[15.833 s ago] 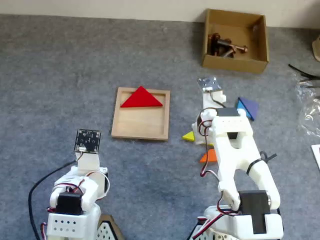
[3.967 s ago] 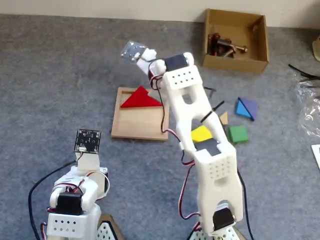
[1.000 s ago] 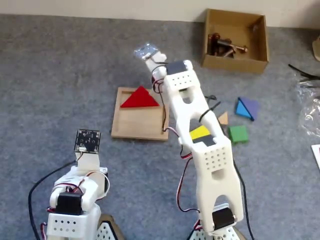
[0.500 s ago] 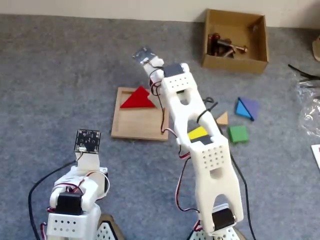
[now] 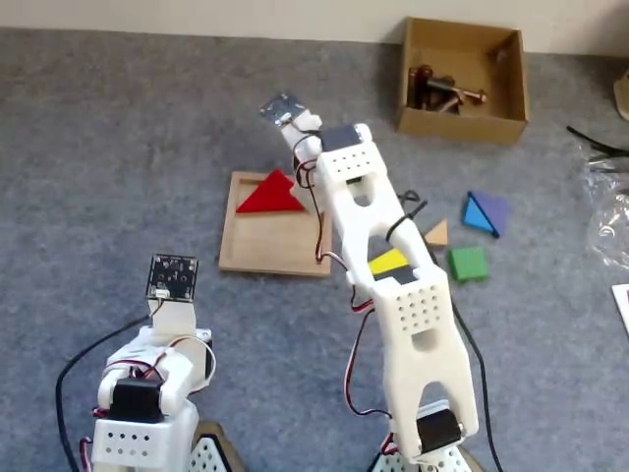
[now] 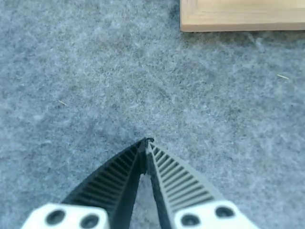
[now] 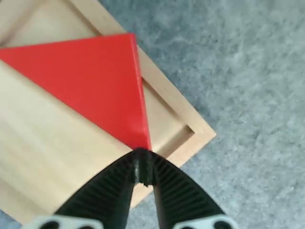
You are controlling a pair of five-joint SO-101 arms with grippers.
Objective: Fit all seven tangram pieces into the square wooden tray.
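Tray [image 5: 275, 246] holds one red triangle [image 5: 268, 195]; both arms' jaws are pressed together.

1 wooden tray [image 5: 270, 246], 6 tangram pcs [image 5: 270, 195] visible (1 in tray, 5 outside), 1 cardboard box [image 5: 460, 125], 2 arms [image 5: 413, 324].

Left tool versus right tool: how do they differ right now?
The left tool hangs over bare carpet, short of the wooden tray; the right tool points at a corner of the red triangle inside that tray. The left arm is folded back; the right arm is stretched out. Both tools are shut and empty.
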